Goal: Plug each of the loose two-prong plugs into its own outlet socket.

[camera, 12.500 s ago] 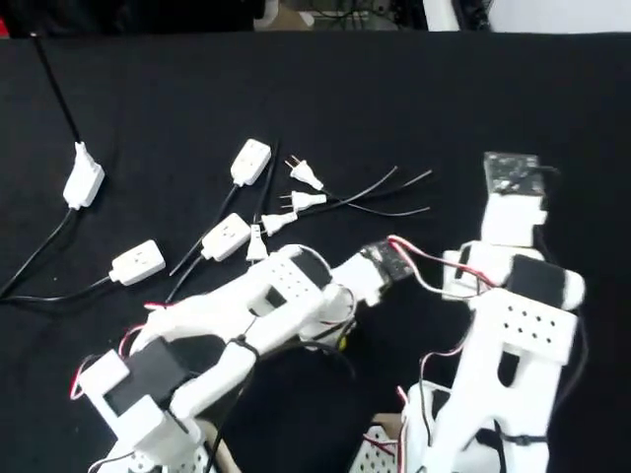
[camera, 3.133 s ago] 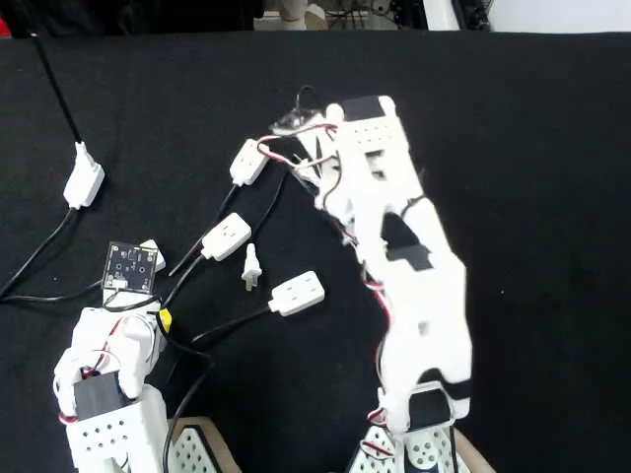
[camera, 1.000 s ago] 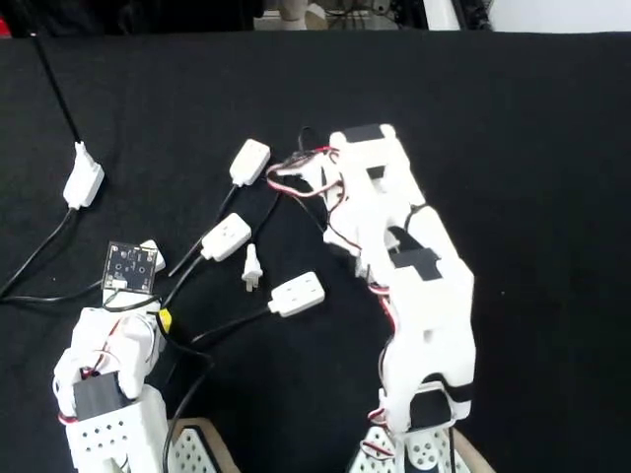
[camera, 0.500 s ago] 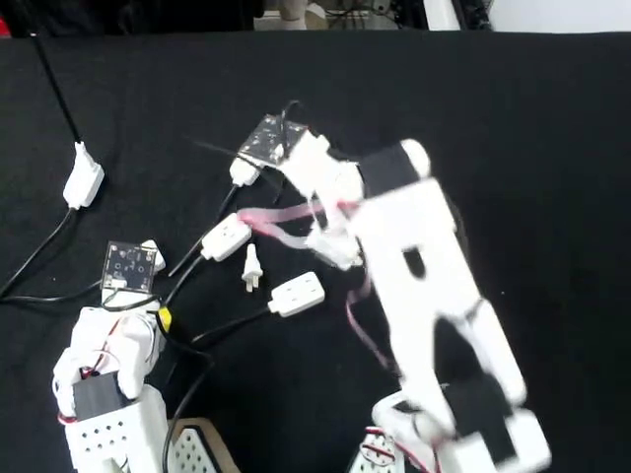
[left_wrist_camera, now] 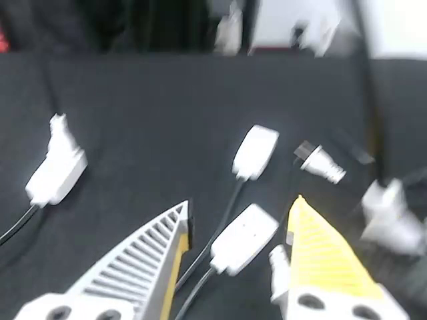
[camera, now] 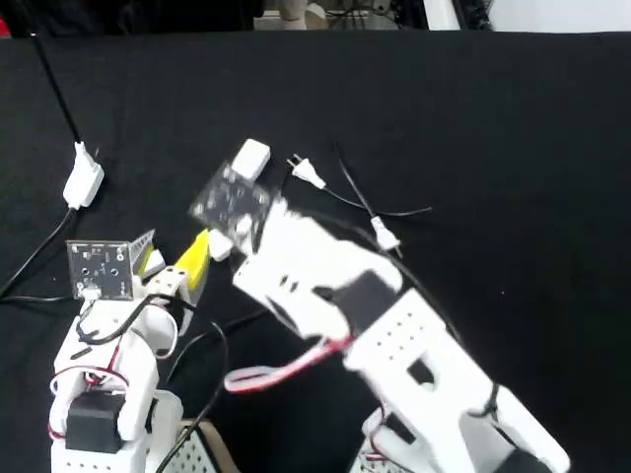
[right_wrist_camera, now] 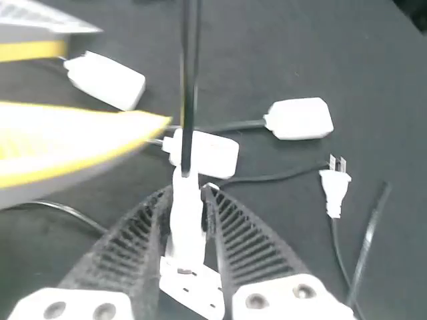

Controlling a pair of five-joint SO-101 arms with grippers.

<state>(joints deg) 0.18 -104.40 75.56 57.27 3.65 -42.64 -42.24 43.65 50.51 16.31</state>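
Note:
In the right wrist view my right gripper (right_wrist_camera: 185, 193) is shut on a white two-prong plug (right_wrist_camera: 185, 223) with a black cord, its front end close to a white outlet socket (right_wrist_camera: 203, 152). More sockets (right_wrist_camera: 300, 119) (right_wrist_camera: 107, 80) lie beyond, and a loose plug (right_wrist_camera: 333, 184) lies beside them. My left gripper (left_wrist_camera: 240, 203) stands open over a socket (left_wrist_camera: 243, 239), its yellow finger (left_wrist_camera: 320, 253) beside a small white plug (left_wrist_camera: 279, 270). In the high view the right arm (camera: 325, 286) reaches across to the left gripper (camera: 170, 254). Loose plugs (camera: 308, 172) (camera: 385, 236) lie farther back.
A socket with a plug in it (camera: 82, 177) lies at the far left, its cord trailing toward the near edge. Another socket (camera: 249, 158) sits behind the right arm's camera board (camera: 229, 202). Black cords cross the dark cloth (camera: 493, 118) in the middle.
The right arm has swung left, covering the middle sockets and uncovering two loose plugs. The left arm has risen and turned its gripper toward the sockets.

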